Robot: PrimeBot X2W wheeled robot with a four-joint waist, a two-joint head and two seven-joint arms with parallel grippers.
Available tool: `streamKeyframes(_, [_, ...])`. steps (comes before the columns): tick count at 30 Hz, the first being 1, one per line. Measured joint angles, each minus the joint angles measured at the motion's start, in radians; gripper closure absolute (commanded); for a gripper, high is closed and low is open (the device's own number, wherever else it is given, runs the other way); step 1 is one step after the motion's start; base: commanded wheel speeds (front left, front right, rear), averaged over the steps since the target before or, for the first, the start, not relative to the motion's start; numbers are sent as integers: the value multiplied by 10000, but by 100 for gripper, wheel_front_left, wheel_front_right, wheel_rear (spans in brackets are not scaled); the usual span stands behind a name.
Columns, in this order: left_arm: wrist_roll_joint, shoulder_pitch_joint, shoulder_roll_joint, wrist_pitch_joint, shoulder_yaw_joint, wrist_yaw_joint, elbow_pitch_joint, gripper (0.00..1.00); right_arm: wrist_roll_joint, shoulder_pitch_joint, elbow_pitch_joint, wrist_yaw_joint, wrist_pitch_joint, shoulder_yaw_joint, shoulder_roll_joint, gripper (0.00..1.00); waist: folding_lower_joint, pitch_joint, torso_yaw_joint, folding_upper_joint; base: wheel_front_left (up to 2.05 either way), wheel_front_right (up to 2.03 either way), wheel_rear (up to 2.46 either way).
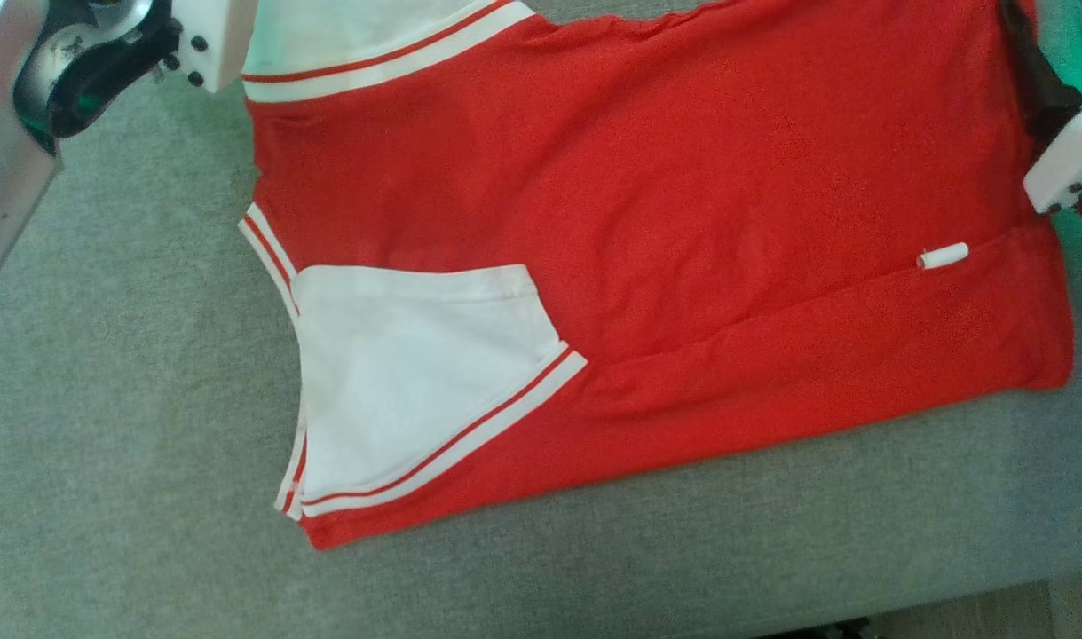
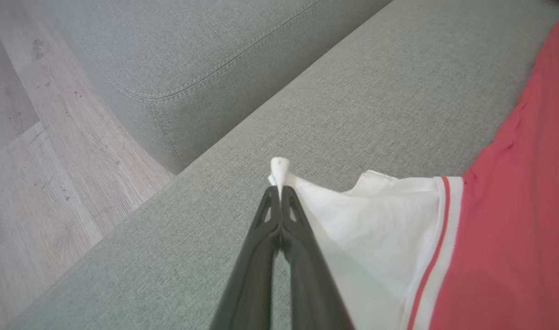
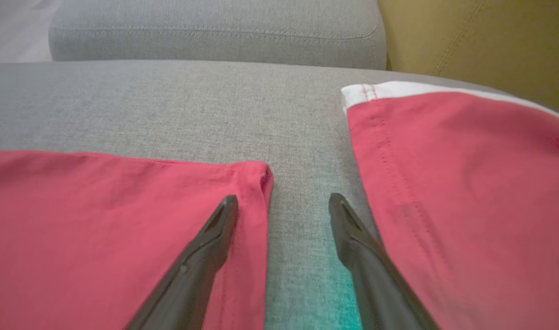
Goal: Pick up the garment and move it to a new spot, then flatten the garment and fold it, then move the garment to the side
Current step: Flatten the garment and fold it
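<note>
A grey sofa seat [image 1: 106,399] carries the work. A red garment [image 1: 647,195] with white striped sleeves is spread across it, mostly flat, with one long fold lying along its near edge. The folding step is judged to be in hand, since the near side and its sleeve are already folded over.

Beyond the left end effector [image 2: 279,185] and to its right, a white sleeve [image 2: 375,220] is drawn into a taut point. Its tip is clamped between the closed fingers, presumably so that the sleeve can be folded over onto the body of the garment.

The right end effector [image 3: 284,201] is held released, with the fingers wide apart and nothing between them. It is poised low over a bare strip of seat. A red hem corner [image 3: 256,176] lies just under one finger, and another red edge [image 3: 444,183] lies beside the other. This stance is judged to be chosen so that the corner can be taken next.

A small white roll [image 1: 942,256] rests on the red cloth; what it is cannot be told.
</note>
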Motion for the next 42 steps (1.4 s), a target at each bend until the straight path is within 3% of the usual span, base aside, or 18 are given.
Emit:
streamKeyframes(8, [-104, -75, -2, -92, -268, -71, -4, 100, -102, -1051, 1045, 0, 44, 1164, -353, 0, 0, 79, 143, 0, 0, 0, 0])
streamKeyframes(15, [-232, -185, 50, -165, -443, -71, -4, 100, 38, -1735, 1296, 0, 211, 2378, -499, 15, 0, 68, 164, 0, 0, 0, 0])
streamKeyframes(20, [-293, -206, 86, -167, -589, -71, 4, 100, 374, -2012, 1469, 0, 380, 2936, -585, 52, -1, 29, 193, 0, 0, 0, 0])
streamKeyframes(27, [-435, -214, 104, -267, -709, -71, 27, 100, 527, -2327, 1710, 0, 380, 3528, -769, 66, -1, -16, 254, 0, 0, 0, 0])
streamKeyframes(28, [-437, -214, 113, -270, -732, -71, 33, 100, 552, -2359, 1753, 0, 378, 3593, -775, 72, -1, -21, 263, 1, 0, 0, 0])
streamKeyframes(29, [-437, -214, 125, -316, -752, -71, 35, 100, 579, -2399, 1779, 0, 376, 3668, -780, 84, -1, -23, 273, 0, 0, 0, 0])
streamKeyframes(31, [-437, -216, 136, -364, -794, -71, 35, 100, 602, -2490, 1839, 0, 364, 3785, -805, 91, -1, -21, 292, 0, 0, 0, 0])
streamKeyframes(32, [-437, -217, 144, -418, -825, -71, 35, 100, 604, -2530, 1875, 0, 359, 3835, -813, 99, 0, -20, 300, 0, 0, 0, 0])
streamKeyframes(42, [2, -426, 263, -1693, -1241, -73, 25, 100, 821, -2695, 2355, 0, -652, 3893, -786, 100, -1, -95, 303, 1, 0, 0, 0])
